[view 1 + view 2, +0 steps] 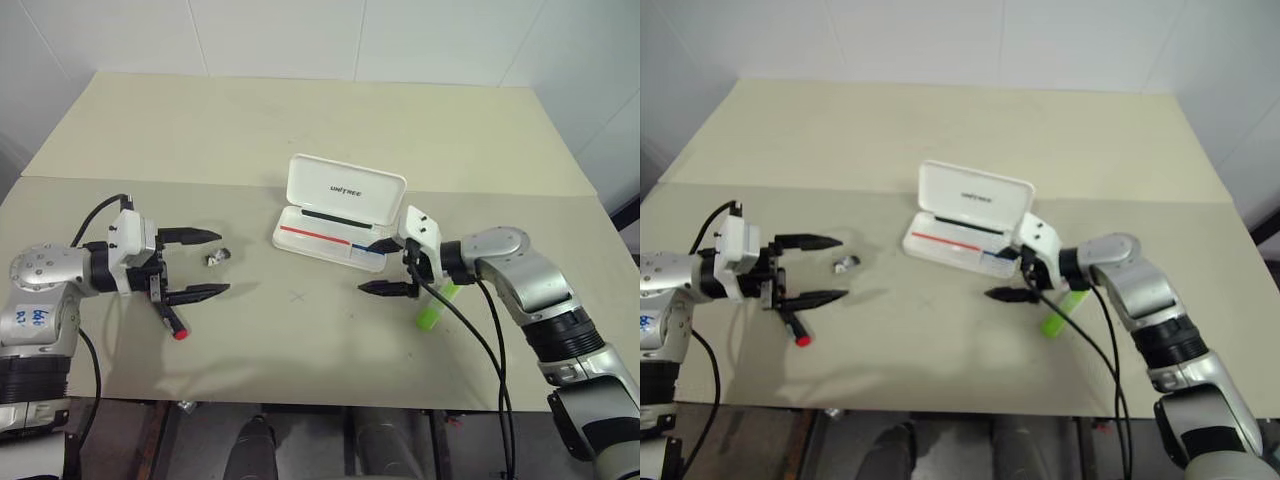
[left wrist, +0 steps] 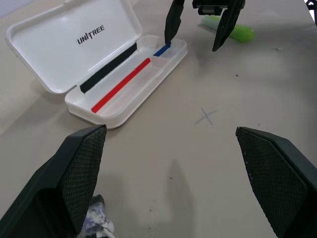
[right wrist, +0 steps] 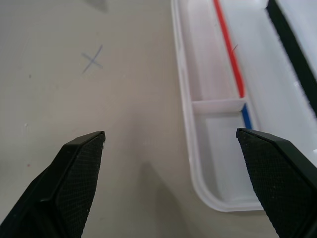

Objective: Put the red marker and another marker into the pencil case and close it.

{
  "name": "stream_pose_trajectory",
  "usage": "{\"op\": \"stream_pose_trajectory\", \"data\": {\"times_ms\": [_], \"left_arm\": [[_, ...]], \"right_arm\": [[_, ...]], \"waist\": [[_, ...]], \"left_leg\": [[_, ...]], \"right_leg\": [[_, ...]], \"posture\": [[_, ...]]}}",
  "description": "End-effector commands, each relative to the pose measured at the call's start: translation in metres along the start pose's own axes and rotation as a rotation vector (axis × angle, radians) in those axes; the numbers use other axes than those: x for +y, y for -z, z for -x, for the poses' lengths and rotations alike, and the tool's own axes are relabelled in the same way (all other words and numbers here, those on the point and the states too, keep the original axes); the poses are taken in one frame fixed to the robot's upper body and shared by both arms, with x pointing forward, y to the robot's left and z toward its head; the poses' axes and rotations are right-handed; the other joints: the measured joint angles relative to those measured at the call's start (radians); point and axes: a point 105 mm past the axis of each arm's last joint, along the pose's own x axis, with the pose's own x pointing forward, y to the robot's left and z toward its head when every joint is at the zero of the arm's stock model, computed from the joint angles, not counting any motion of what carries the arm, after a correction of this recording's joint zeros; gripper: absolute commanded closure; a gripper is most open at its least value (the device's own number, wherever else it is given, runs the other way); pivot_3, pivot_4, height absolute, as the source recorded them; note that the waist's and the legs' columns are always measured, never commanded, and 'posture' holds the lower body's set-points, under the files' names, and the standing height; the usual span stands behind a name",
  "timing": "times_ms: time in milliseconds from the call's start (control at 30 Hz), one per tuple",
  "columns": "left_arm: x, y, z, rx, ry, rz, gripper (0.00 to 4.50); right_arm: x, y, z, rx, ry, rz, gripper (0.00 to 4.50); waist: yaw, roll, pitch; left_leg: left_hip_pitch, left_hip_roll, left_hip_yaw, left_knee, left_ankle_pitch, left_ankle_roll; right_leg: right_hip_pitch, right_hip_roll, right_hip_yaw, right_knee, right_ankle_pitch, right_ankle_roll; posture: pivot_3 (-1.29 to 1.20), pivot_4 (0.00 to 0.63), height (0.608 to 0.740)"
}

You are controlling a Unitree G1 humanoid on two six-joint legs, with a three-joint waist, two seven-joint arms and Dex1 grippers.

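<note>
I have the pencil case (image 1: 340, 215) lying open near the middle of the bench (image 1: 300, 130), its lid tipped up toward the far edge with the UNITREE lettering showing, and a red and a blue stripe running along the inside of the tray. The tray holds no marker.

My left claw (image 1: 195, 265) hovers over the bench toward its left edge, fingers spread wide and holding nothing. The red marker (image 1: 170, 318) lies on the bench just under and behind that claw, toward the near edge, its red end pointing at the near edge (much of the barrel is hidden by the claw). A small crumpled silvery scrap (image 1: 218, 258) sits just beyond the fingertips, between the left claw and the case.

My right claw (image 1: 385, 268) is at the case's right end, fingers spread and empty; one fingertip (image 2: 169, 29) sits above the tray's small end compartment by the blue stripe, the other hangs off the near side of the case over bare bench. The green marker (image 1: 436, 306) lies on the bench just right of this claw, partly under the wrist, close to the case but outside it. A faint pencilled cross (image 1: 296, 296) marks the bench between the two claws.
</note>
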Motion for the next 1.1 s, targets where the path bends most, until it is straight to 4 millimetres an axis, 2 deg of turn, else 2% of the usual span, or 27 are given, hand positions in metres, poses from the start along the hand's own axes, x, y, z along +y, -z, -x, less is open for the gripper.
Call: {"op": "stream_pose_trajectory", "data": {"times_ms": [33, 300, 733, 900, 1100], "left_arm": [[0.002, -0.015, 0.010, -0.010, -0.032, -0.053, 0.01], [-0.001, -0.019, 0.011, -0.005, -0.044, -0.056, 0.01], [-0.004, -0.016, 0.010, -0.010, -0.045, -0.054, 0.00], [-0.005, -0.016, 0.009, -0.025, -0.027, -0.046, 0.00], [0.001, -0.017, 0.015, -0.036, -0.037, -0.038, 0.00]], "right_arm": [[0.000, -0.003, -0.005, -0.004, -0.009, 0.012, 0.00], [-0.012, 0.005, -0.017, 0.047, 0.021, -0.001, 0.00], [-0.011, 0.001, -0.016, 0.068, 0.019, 0.066, 4.47], [0.002, -0.012, -0.014, -0.006, 0.007, 0.140, 4.47], [0.031, -0.027, 0.002, -0.050, -0.038, 0.206, 4.47]], "waist": [[0.000, 0.000, 0.000], [-0.008, 0.000, 0.000], [-0.019, 0.000, 0.000], [-0.020, 0.000, 0.000], [-0.019, 0.000, 0.000]], "left_leg": [[0.000, 0.000, 0.000, 0.000, 0.000, 0.000], [0.000, 0.000, 0.000, 0.000, 0.000, 0.000], [0.000, 0.000, 0.000, 0.000, 0.000, 0.000], [0.000, 0.000, 0.000, -0.001, 0.000, 0.000], [0.000, 0.000, 0.000, -0.001, 0.000, 0.000]], "right_leg": [[0.000, 0.000, 0.000, 0.000, 0.000, 0.000], [0.000, 0.000, 0.000, 0.000, 0.000, -0.001], [0.000, 0.000, 0.000, 0.000, 0.000, 0.000], [0.000, 0.000, 0.000, 0.000, 0.000, 0.001], [0.000, 0.000, 0.000, 0.000, 0.000, 0.001]], "posture": [[0.00, 0.150, 0.740], [0.00, 0.150, 0.740], [0.00, 0.150, 0.740], [0.00, 0.150, 0.740], [0.00, 0.150, 0.740]]}}
